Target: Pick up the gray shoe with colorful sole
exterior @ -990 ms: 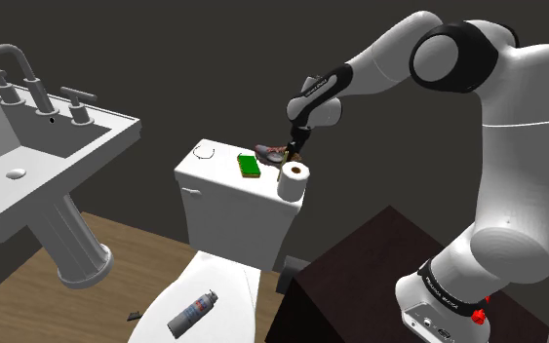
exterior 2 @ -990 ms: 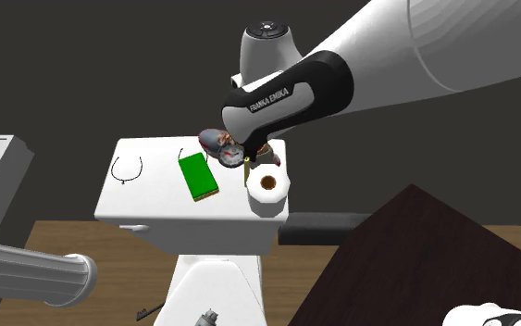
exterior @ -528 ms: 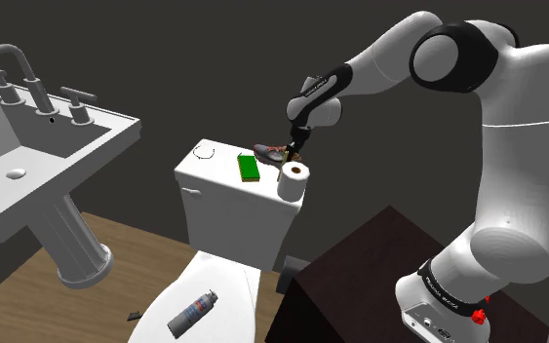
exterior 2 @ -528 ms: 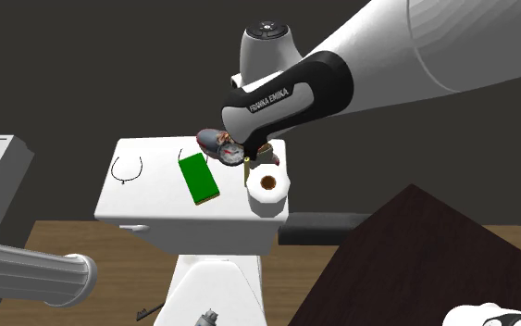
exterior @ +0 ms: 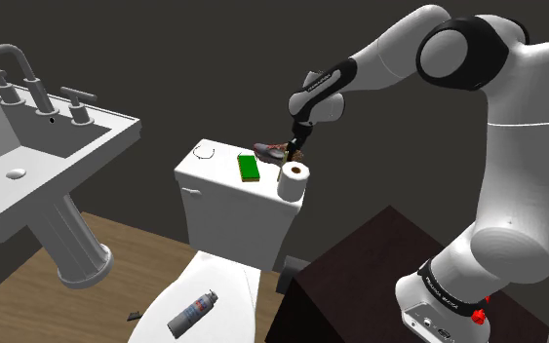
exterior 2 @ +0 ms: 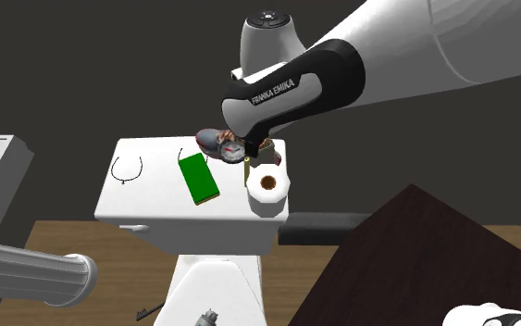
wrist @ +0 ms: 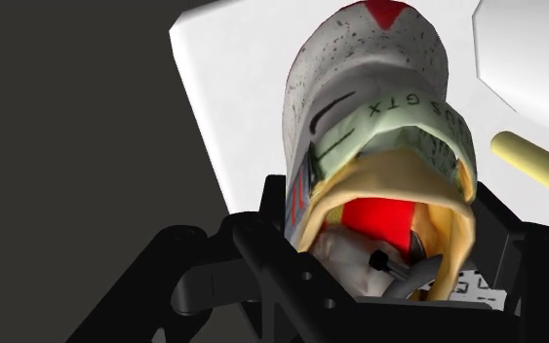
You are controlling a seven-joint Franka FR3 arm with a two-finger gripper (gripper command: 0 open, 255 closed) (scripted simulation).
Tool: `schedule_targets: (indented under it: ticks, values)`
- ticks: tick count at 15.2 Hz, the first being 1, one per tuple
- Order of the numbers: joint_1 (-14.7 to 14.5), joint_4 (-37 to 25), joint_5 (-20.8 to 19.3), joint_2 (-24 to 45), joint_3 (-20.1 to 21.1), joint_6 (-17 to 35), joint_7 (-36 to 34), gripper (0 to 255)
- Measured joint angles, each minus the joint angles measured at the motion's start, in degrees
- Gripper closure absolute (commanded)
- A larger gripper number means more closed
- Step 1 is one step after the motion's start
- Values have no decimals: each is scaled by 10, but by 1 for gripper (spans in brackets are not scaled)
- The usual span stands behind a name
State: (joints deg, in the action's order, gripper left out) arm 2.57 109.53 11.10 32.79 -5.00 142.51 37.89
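The gray speckled shoe (wrist: 374, 107), with a red toe tip, red lining and colourful markings, lies at the back of the white toilet tank lid (wrist: 218, 88). My black gripper (wrist: 389, 263) is shut on its heel end, and the fingers (wrist: 262, 248) clasp the collar from both sides. In the shoulder view the shoe (exterior: 270, 152) sits just left of the gripper (exterior: 294, 148), which comes down from above. In the second exterior view the shoe (exterior 2: 217, 142) pokes out left of the hand, whose gripper (exterior 2: 247, 157) is partly hidden.
A green block (exterior: 250, 167) and a toilet paper roll (exterior: 294, 180) sit on the tank lid (exterior: 209, 173) close to the shoe. A thin looped cord (exterior 2: 127, 169) lies farther left. A sink (exterior: 28, 127) stands at left, a spray can (exterior: 192, 312) on the toilet seat, and the dark stand (exterior: 360, 283) at lower right.
The fingers have closed onto the shoe's heel. The hand and forearm have shifted slightly upward; the shoe stays at about the same spot on the lid.
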Motion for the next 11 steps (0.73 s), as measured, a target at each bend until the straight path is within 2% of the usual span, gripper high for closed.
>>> schedule_targets:
  ticks: [11]
  values:
    - [-6, -2, -13, -57, -9, -58, -13, 255]
